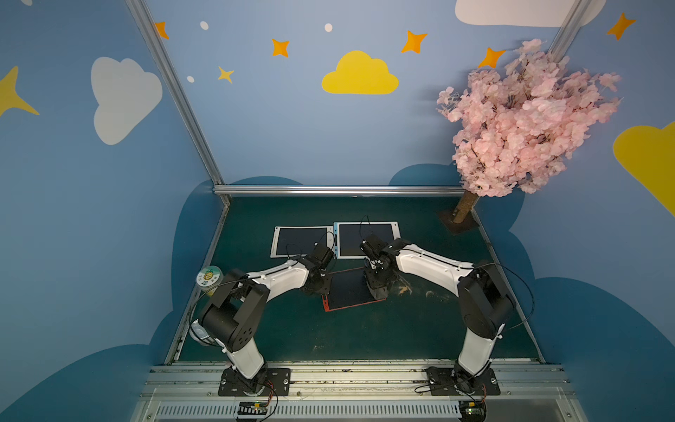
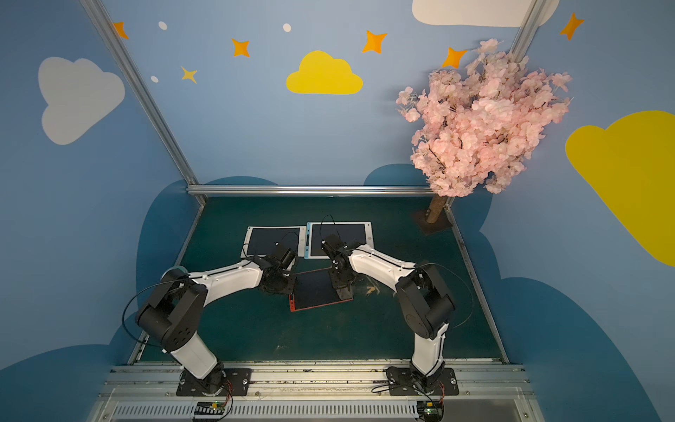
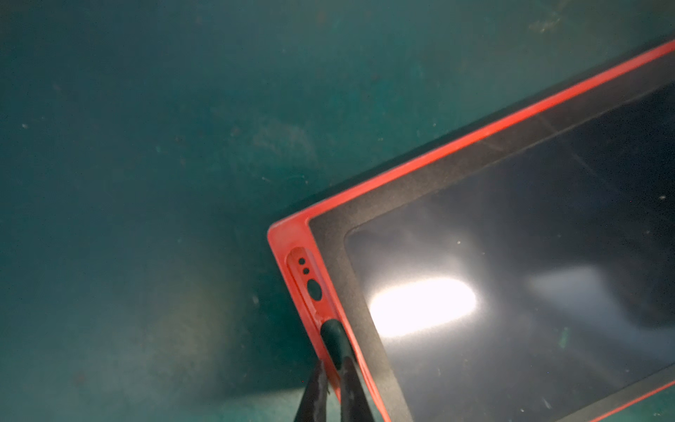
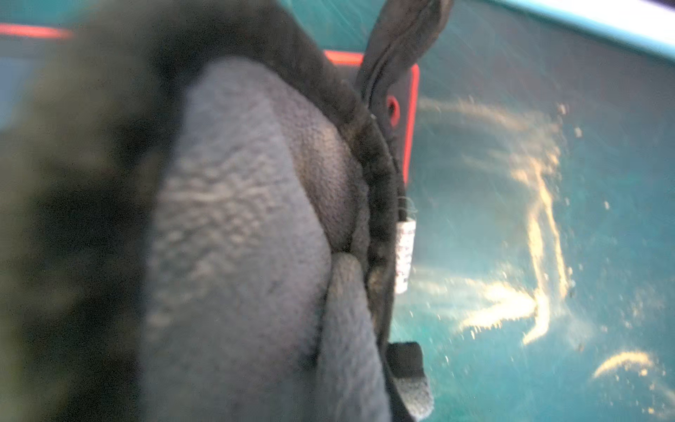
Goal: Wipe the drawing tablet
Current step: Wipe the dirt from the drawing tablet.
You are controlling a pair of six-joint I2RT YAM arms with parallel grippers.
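Note:
The drawing tablet [image 1: 349, 290] [image 2: 314, 292] has a red frame and a dark screen and lies flat on the green mat between the two arms. My left gripper [image 1: 321, 288] [image 2: 288, 285] is shut, its tips [image 3: 333, 361] resting on the tablet's [image 3: 511, 255] red left edge beside a dark rod [image 3: 334, 336] lying in the frame's groove. My right gripper [image 1: 376, 283] [image 2: 341, 283] is shut on a grey cloth [image 1: 378, 292] [image 2: 345, 292] pressed onto the tablet's right end. The cloth [image 4: 237, 219] hides the right fingers; the red corner [image 4: 411, 109] shows beyond it.
A white-framed tablet [image 1: 301, 241] and a blue-framed tablet [image 1: 367, 239] lie side by side behind the arms. A pink blossom tree [image 1: 522, 120] stands at the back right corner. A round tub [image 1: 209, 277] sits at the mat's left edge. Yellowish smears [image 4: 540, 237] mark the mat right of the tablet.

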